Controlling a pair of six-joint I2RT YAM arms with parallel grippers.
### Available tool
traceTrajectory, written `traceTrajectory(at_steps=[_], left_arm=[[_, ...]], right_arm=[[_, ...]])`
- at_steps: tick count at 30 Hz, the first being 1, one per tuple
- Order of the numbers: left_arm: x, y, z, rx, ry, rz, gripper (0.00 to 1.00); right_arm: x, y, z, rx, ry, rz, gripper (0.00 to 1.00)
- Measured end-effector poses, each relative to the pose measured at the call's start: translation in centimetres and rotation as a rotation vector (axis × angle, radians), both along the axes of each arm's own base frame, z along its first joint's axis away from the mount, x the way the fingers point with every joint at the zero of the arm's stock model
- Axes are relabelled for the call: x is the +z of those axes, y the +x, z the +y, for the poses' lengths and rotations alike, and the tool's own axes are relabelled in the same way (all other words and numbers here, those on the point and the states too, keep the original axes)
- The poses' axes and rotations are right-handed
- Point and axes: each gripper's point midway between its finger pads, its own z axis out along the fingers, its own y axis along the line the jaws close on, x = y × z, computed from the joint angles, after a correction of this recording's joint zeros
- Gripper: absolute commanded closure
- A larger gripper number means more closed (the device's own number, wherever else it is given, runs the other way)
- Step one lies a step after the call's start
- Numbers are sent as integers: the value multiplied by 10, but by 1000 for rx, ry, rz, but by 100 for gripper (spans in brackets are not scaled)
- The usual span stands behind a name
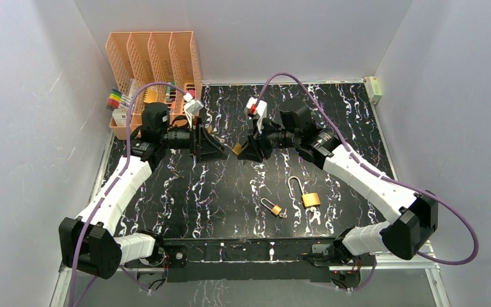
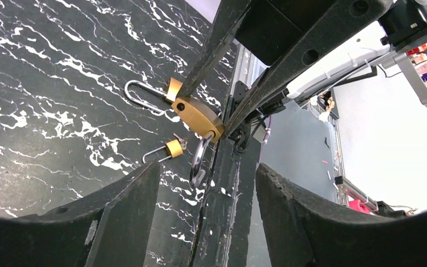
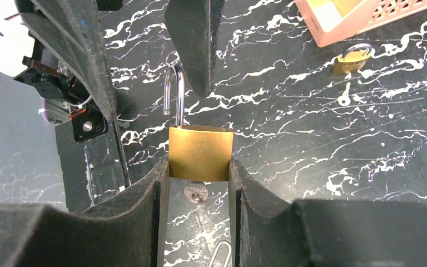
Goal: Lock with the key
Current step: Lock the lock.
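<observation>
**Padlock held up in the air between the two arms**

Far left at the back sits an orange mesh plastic file organiser; the left gripper is up over the black white-veined marble table, jaws apart with nothing pinched, and the open steel shackle points into that gap; the square brass padlock is in the middle, clamped by its sides in the right gripper; a round silver key head shows just under the body; further right, a small brass padlock and a long-shackled brass padlock lie on the table.
</observation>
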Motion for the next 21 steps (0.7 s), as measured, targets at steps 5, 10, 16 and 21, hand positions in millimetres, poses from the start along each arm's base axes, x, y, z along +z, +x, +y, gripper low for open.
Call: traceTrajectory(at_steps=[5,10,16,21], left_arm=[[6,-2,-1,-19,-21,-7,97],[8,-5,-2,-40,-35,-9,100],[9,-4,-2,-37,-47,-17,100],[16,-1,-4,-11,-93,-41,100]], right_arm=[[5,0,1,7,8,-4,97],[6,-2,2,19,13,0,72],[8,2,2,-14,25,2,2],[12,-3,-13,-76,142,-82,1]])
